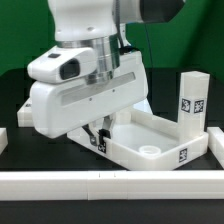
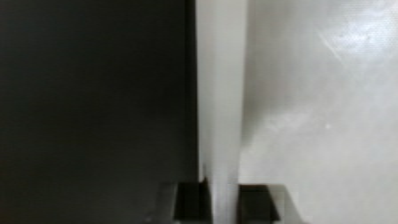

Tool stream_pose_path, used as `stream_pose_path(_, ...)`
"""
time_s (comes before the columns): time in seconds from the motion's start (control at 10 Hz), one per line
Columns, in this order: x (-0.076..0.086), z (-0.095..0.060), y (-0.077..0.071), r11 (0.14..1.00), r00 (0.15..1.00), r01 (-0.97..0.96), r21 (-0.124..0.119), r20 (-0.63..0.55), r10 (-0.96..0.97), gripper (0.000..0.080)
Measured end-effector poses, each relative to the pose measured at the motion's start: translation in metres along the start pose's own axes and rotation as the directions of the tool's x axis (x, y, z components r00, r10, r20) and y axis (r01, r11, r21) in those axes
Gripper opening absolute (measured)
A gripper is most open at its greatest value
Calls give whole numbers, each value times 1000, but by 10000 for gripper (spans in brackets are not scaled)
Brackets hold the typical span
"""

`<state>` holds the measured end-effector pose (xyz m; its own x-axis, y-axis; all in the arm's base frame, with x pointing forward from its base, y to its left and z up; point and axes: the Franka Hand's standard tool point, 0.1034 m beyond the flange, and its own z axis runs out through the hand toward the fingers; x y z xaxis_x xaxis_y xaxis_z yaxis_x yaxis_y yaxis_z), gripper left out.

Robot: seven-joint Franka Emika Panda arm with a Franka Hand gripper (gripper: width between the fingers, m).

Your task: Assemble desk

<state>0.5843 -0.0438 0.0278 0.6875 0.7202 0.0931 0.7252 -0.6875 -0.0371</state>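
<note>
Slab: the desk slab [image 1: 135, 157] lies flat on the black table [image 1: 20, 100], its open side facing up.
Hand: my gripper [image 1: 97, 137] is low at the slab's edge, fingers clamped on the raised rim [image 2: 217, 90], one on each side.
Leg: one leg [image 1: 192, 100] stands upright at the corner on the exterior view's right. I cannot tell if it is seated.
Risk: I judge this a thin hold. A quick pull could let the slab pivot or slip, and the jolt might tip the leg.

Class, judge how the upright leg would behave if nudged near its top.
The leg stands upright, tall and slim, so it would probably tip, not slide. It looks like rigid plastic: likely stiff and light. Its flat sides should stop it rolling.
</note>
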Motion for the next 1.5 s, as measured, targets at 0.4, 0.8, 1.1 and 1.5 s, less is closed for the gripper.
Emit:
stream_pose_path(0.4,19,4,4,969,970,244,-26,-16,-244,57)
stream_pose_path(0.8,18,2,14,947,948,317,-53,-11,-318,57)
stream_pose_path(1.1,52,-4,16,919,921,387,-79,-22,-390,57)
stream_pose_path(1.5,76,-4,13,883,887,460,-90,16,-461,59)
